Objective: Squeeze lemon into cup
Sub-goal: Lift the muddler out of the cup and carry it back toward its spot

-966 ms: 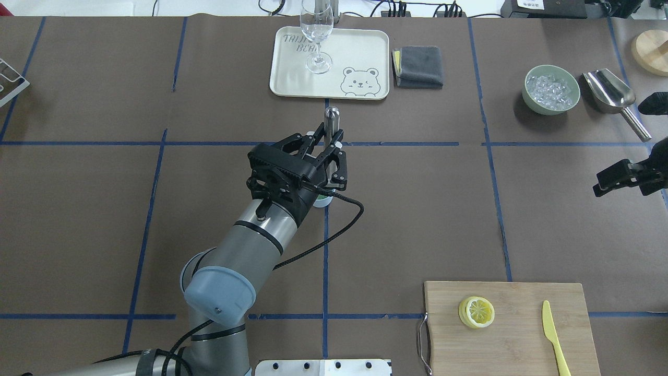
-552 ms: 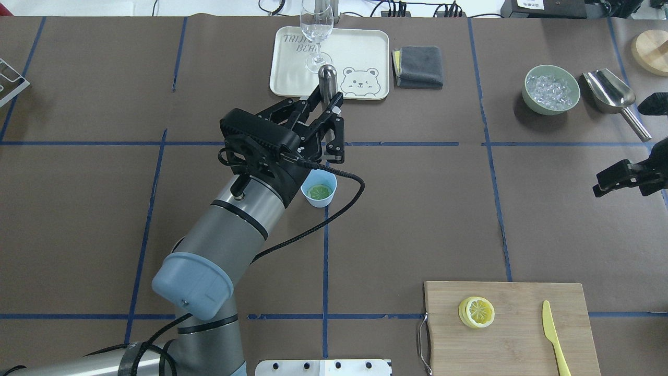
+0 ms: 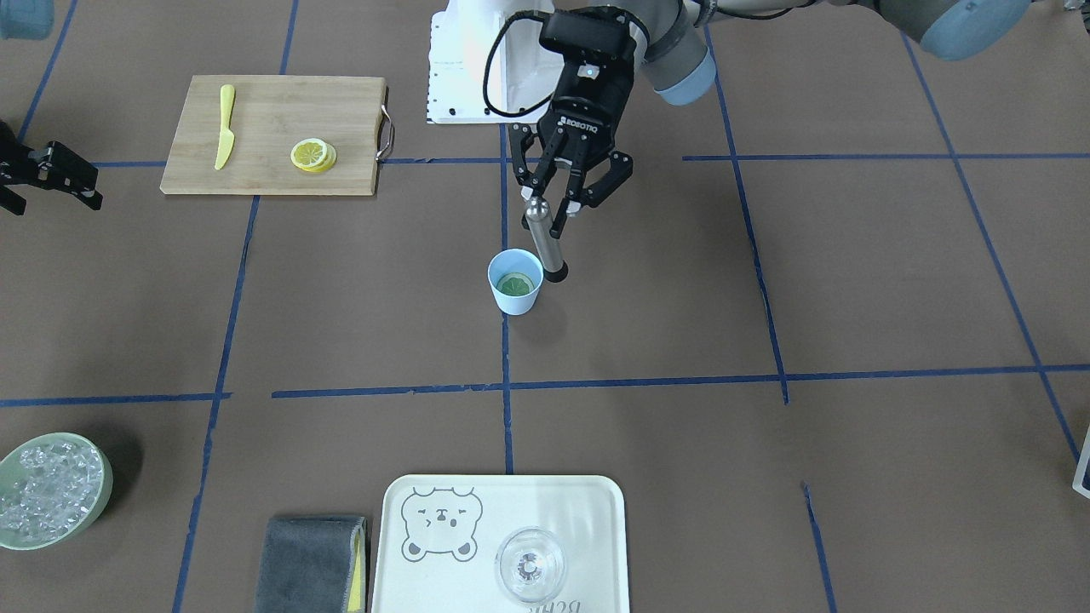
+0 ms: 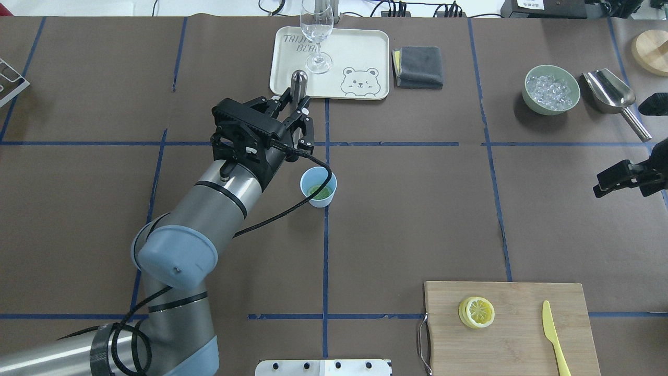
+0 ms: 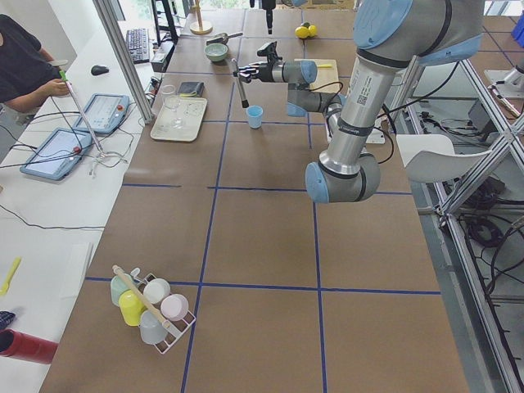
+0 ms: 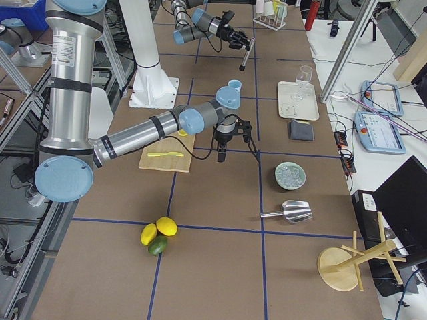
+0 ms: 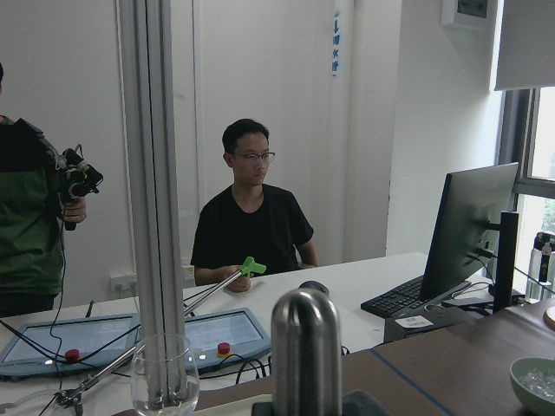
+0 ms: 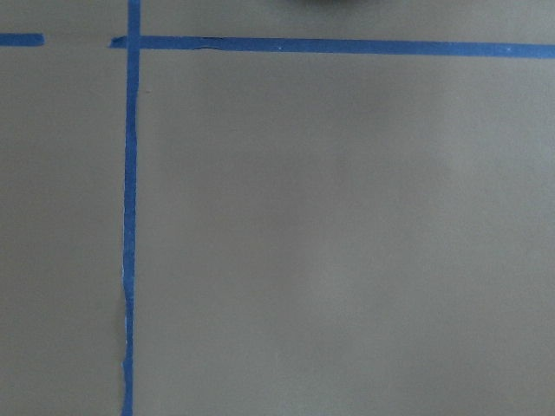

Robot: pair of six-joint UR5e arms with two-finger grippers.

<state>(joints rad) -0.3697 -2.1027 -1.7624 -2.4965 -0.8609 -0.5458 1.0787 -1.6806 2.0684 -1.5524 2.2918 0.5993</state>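
Lemon slice (image 3: pixel 516 284) lies flat in the cup (image 3: pixel 514 303), below the left fingers (image 3: pixel 569 205) and a little to their right; they're clamped round a near-upright steel pestle (image 3: pixel 546 247).

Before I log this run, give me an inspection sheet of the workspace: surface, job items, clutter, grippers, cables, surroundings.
Surface: brown table, blue tape grid.
Job's things: lemon slice lies inside the upright cup.
Clutter: cutting board with more slices and knife; tray with glass; cloth; ice bowl; scoop.
Grippers: left gripper, jaws shut on steel muddler, clear of the cup; right gripper at table edge, jaws open.
Cables: wrist cable crosses the cup in the overhead view.
Surroundings: people at a bench.
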